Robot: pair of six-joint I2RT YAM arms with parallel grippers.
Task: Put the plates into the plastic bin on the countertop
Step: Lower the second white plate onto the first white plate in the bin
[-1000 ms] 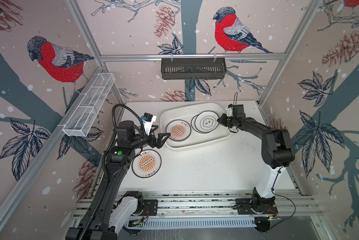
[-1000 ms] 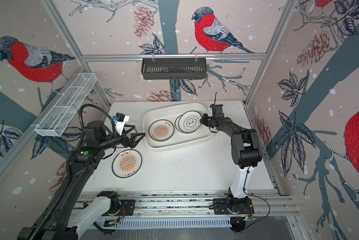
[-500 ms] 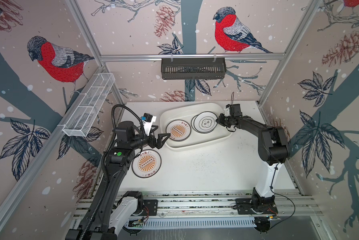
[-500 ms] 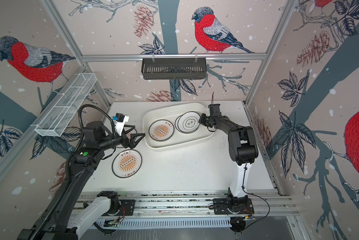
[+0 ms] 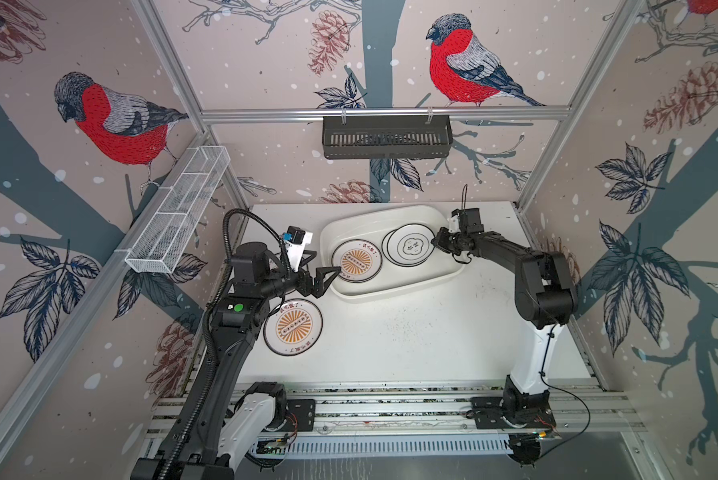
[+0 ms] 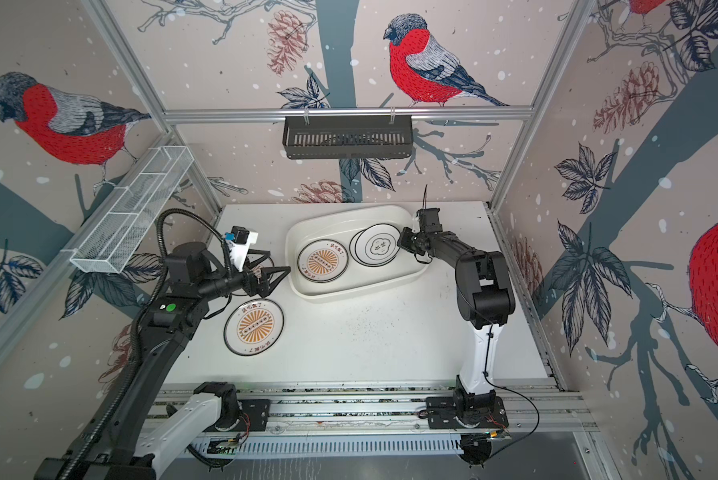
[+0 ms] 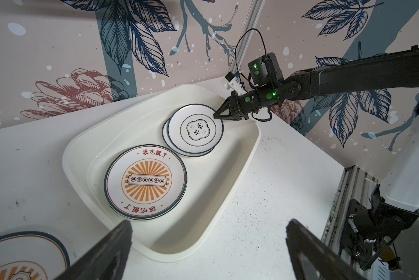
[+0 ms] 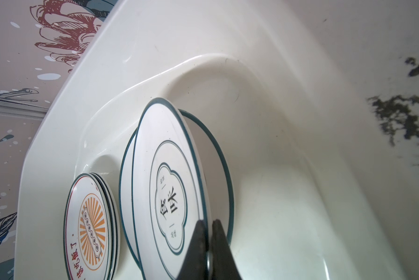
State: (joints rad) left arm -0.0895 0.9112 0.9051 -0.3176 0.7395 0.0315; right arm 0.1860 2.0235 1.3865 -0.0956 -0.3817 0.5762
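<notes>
The cream plastic bin (image 5: 394, 293) (image 6: 349, 291) (image 7: 194, 252) sits at the back of the countertop (image 5: 411, 332). Inside it lies a stack of sunburst plates (image 5: 356, 262) (image 7: 145, 180) (image 8: 90, 225). Beside that stack, the emblem plate (image 5: 411, 247) (image 7: 196, 129) (image 8: 164, 184) is tilted over another plate (image 8: 218, 155). My right gripper (image 5: 435, 241) (image 7: 215, 116) (image 8: 209, 225) is shut on the emblem plate's rim. My left gripper (image 5: 326, 266) (image 7: 208, 225) is open and empty above the bin's near left corner. One sunburst plate (image 5: 293, 327) (image 6: 254, 327) (image 7: 21, 257) lies on the countertop under the left arm.
A black slotted basket (image 5: 386, 137) hangs on the back wall. A white wire mesh basket (image 5: 178, 216) hangs on the left wall. The rail with the arm bases (image 5: 390, 409) runs along the front edge.
The right arm's elbow has shifted slightly left, and the emblem plate stays pinched over the bin. The left arm has not moved.
</notes>
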